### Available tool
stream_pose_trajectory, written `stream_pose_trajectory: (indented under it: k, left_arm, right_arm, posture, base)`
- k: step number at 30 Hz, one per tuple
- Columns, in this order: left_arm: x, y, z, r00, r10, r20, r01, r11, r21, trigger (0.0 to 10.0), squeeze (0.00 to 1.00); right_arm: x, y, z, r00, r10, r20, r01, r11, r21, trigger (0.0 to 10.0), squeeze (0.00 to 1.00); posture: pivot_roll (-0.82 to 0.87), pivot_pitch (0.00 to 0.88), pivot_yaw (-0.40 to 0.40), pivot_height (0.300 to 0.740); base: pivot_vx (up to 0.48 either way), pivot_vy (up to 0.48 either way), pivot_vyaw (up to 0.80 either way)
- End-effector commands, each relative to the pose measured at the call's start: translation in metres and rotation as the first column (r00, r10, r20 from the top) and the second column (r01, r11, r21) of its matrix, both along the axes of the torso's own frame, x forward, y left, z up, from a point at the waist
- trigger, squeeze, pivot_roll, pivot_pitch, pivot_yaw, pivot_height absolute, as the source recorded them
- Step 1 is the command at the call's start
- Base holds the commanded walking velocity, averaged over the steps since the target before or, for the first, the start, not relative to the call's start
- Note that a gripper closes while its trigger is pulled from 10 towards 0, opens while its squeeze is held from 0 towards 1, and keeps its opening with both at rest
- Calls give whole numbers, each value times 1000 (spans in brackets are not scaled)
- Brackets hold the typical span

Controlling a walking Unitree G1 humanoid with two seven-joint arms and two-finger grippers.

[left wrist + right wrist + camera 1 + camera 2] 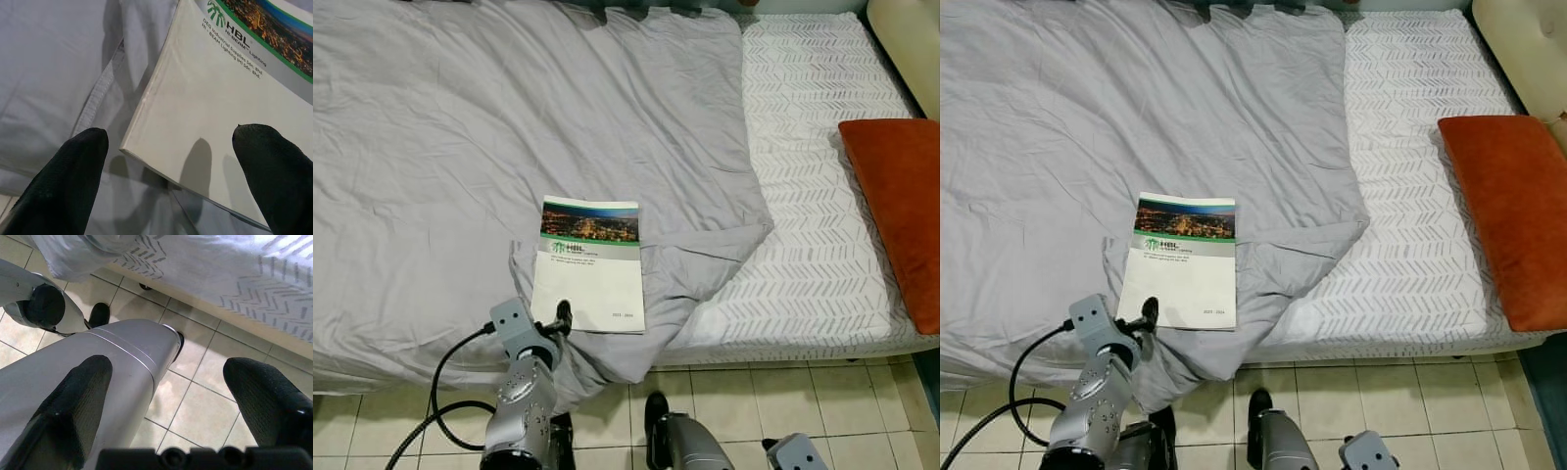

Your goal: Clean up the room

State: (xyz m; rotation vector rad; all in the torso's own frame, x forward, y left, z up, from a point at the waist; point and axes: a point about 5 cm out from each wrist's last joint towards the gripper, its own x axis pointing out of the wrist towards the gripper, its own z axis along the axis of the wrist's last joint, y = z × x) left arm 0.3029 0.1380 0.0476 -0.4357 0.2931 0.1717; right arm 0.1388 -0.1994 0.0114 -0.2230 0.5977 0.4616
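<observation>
1. Bedroom scene seen from above: wide bed [822, 294] covered on its left part by a crumpled pale grey duvet [440, 157], with pale square floor tiles [724, 401] along the near edge.
2. Low on the left, reaching up toward the bed's near edge: left gripper [168, 161] on its silver arm, with a black cable looping beside it.
3. Fingers spread wide, holding nothing; in the left wrist view, one black fingertip [73, 166] over grey duvet just beside the booklet's corner, the other [274, 166] over the white cover.
4. Just past that gripper, lying flat on the duvet near the bed's front edge: thin white booklet with a night-city photo and green band across its top [589, 266], "HBL" lettering readable on the cover.
5. Right of the booklet, duvet corner folded back, leaving bare a white sheet with grey chevron pattern [822, 176].
6. Further right, near the bed's right side: long rust-orange rectangular pillow [901, 206] resting on the patterned sheet.
7. High above the floor: right gripper [171, 396], fingers wide apart and empty, hanging over tiles and the robot's own silver limb.
</observation>
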Motion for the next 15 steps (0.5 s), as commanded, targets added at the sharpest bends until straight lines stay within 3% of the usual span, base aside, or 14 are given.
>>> stream_pose_trajectory:
  k: [1,10,15]
  left_arm:
    - [-9,0,-17,997,20,-72,-22,999,-30,10000,0]
    - [3,9,-11,999,8,-34,-7,999,38,10000,0]
    - [5,10,-14,999,7,-43,-5,999,45,10000,0]
  right_arm:
    - [-13,-6,-8,998,-9,-66,8,1000,-18,10000,0]
    - [-11,-4,-4,999,-14,-46,15,1000,15,10000,0]
    - [-9,6,1,999,31,-7,-30,990,135,10000,0]
  posture:
    - [-201,403,-100,740]
    - [-201,403,-100,740]
    - [-213,407,-98,740]
  base:
    - [0,0,0]
    - [0,0,0]
    - [0,0,0]
